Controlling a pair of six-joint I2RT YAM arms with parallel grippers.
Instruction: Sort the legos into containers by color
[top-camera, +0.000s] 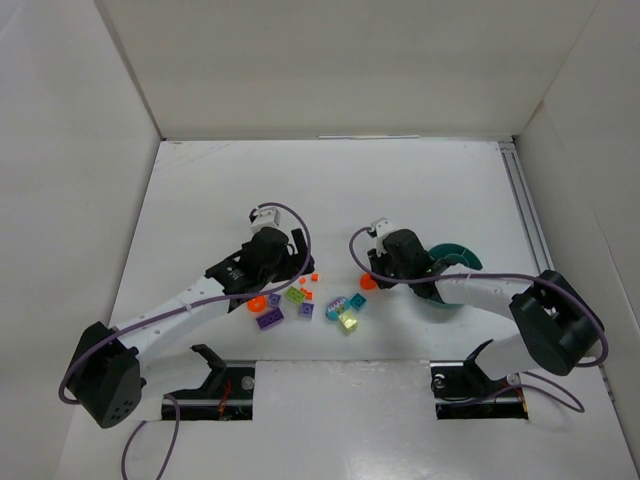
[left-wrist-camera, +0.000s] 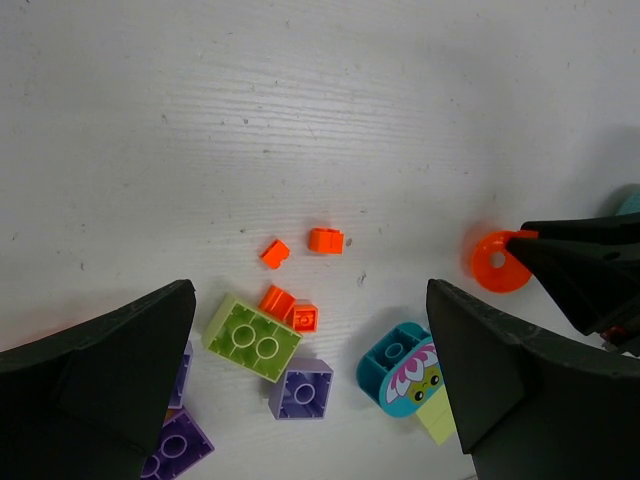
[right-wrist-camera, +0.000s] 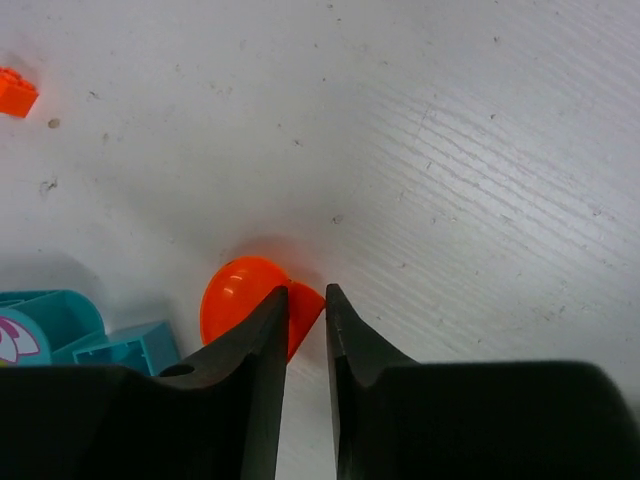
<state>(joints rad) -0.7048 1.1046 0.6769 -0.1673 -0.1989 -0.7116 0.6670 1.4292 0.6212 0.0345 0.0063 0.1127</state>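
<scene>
An orange ring lego (right-wrist-camera: 238, 300) lies on the white table, and my right gripper (right-wrist-camera: 307, 292) is closing on its rim; from above the ring (top-camera: 367, 282) sits at that gripper (top-camera: 373, 277). My left gripper (left-wrist-camera: 310, 300) hangs open over the pile, touching nothing. Under it lie a lime brick (left-wrist-camera: 252, 337), a purple brick (left-wrist-camera: 302, 388), a teal rounded piece with a flower face (left-wrist-camera: 405, 368) and small orange bits (left-wrist-camera: 325, 240). The teal bowl (top-camera: 462, 253) with the containers lies right of the right wrist, mostly hidden by that arm.
More legos lie spread between the arms, among them a purple plate (top-camera: 269, 320) and a yellow translucent block (top-camera: 348, 321). Teal pieces (right-wrist-camera: 130, 345) sit just left of the right fingers. White walls enclose the table (top-camera: 330, 180) on three sides.
</scene>
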